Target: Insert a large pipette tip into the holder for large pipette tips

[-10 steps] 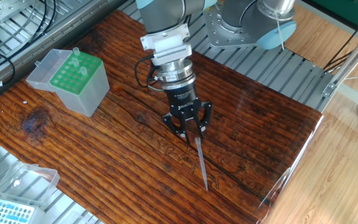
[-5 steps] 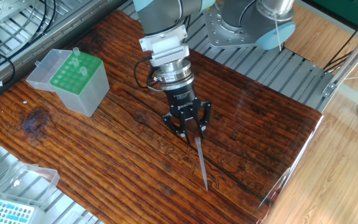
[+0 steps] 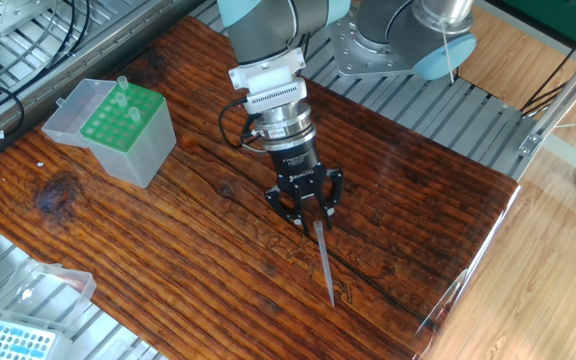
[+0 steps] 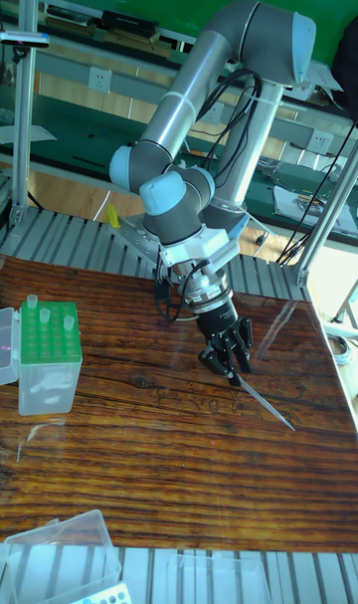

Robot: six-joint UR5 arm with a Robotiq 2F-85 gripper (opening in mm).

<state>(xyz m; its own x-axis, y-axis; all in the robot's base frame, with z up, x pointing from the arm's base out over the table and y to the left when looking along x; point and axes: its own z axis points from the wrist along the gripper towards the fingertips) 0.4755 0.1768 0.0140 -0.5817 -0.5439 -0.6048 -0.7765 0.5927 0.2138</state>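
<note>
Our gripper (image 3: 310, 217) has its fingers part open around the top of the large pipette tip (image 3: 324, 260) on the table (image 3: 168, 250), so we should squeeze gently and straight.

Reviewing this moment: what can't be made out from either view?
- Blue-topped box: cut off by the fixed view's edge.
- Holder: hole contents too small.
</note>
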